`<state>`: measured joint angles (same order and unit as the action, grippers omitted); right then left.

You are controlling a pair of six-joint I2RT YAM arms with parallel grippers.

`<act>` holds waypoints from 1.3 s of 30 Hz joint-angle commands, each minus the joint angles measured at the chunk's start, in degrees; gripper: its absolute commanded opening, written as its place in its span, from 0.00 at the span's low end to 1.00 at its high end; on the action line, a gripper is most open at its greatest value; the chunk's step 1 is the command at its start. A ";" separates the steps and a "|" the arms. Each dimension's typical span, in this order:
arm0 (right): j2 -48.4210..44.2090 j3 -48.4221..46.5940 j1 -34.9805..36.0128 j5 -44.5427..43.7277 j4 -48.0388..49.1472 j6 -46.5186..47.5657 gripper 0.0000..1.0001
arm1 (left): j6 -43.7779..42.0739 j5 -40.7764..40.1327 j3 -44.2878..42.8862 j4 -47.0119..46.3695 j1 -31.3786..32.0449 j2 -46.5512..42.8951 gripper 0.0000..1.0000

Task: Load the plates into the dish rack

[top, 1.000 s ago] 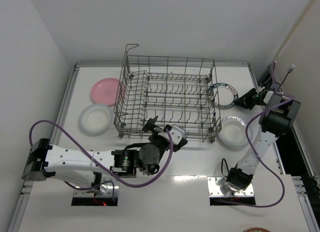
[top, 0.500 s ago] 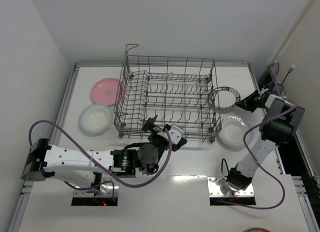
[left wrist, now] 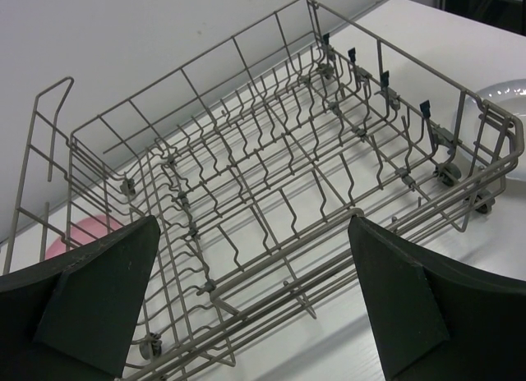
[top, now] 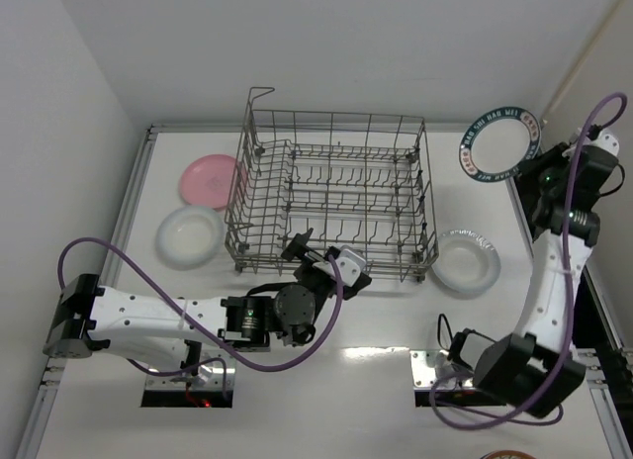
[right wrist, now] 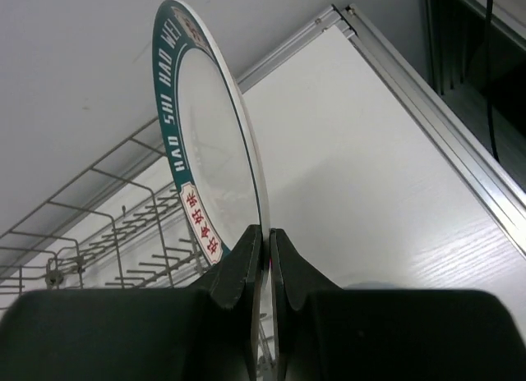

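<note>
Teal-rimmed plate (top: 501,142) is lifting clear of the table (top: 386,316), now riding upright beside the dish rack's (top: 331,197) far right corner, right gripper (right wrist: 265,254) pinching its rim. Left gripper (left wrist: 251,270) is hanging spread before the rack. First loading likely beginning.

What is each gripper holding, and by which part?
The right gripper holds the teal-rimmed plate by its rim, with the plate standing on edge. The left gripper is open and holds nothing.
</note>
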<state>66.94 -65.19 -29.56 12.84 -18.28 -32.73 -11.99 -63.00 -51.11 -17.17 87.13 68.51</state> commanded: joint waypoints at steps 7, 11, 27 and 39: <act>-12.53 3.23 16.36 -16.08 -8.95 2.58 0.00 | -0.40 -0.45 0.40 -3.22 0.58 -0.75 1.00; -15.87 5.16 25.93 -22.32 -11.50 1.97 0.00 | -0.40 -0.45 0.93 -3.22 0.58 -0.75 1.00; -1.55 2.88 52.67 -56.95 -18.36 -4.44 0.00 | -0.93 -0.98 0.93 -4.27 0.58 -0.75 1.00; 1.61 0.94 55.13 -61.27 -17.31 -1.28 0.00 | -0.93 -0.45 1.45 -4.28 0.58 -1.27 1.00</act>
<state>67.13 -61.39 24.34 -43.57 -36.97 -35.73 -13.13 -63.05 -49.60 -18.55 87.13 68.51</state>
